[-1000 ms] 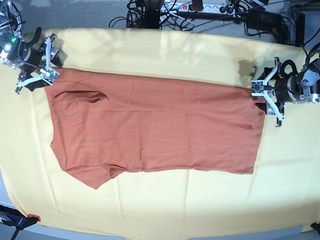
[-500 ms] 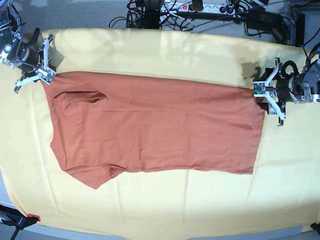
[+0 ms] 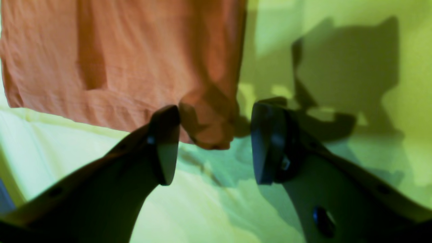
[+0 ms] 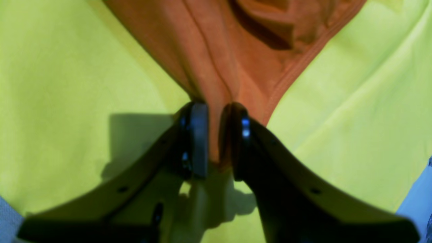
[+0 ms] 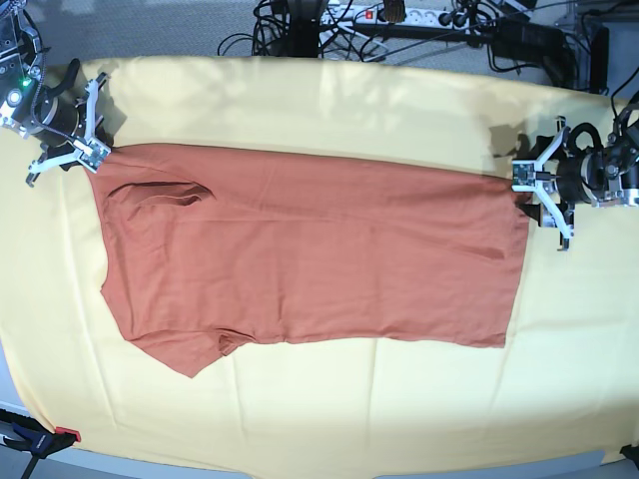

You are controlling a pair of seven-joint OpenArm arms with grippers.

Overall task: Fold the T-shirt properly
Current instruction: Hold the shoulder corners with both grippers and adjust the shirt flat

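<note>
Rust-orange T-shirt (image 5: 310, 254) is spread flat across the middle of the yellow cloth (image 5: 329, 419), its 2 far corners addressed for a fold: 1 is pinched between the narrowed right gripper (image 4: 217, 135), the other lies ungripped inside the half-open left gripper (image 3: 214, 141).

You have a plain rust-orange T-shirt (image 5: 310, 249), no print or pattern, lying on a pale yellow cloth (image 5: 329, 409) that covers the surface. Beside the T-shirt's two upper corners, the right tool (image 5: 72, 140) and left tool (image 5: 544, 195) show black fingers with white brackets above them. Beyond the T-shirt's far edge, black cables (image 5: 300, 30) lie on grey floor.
</note>
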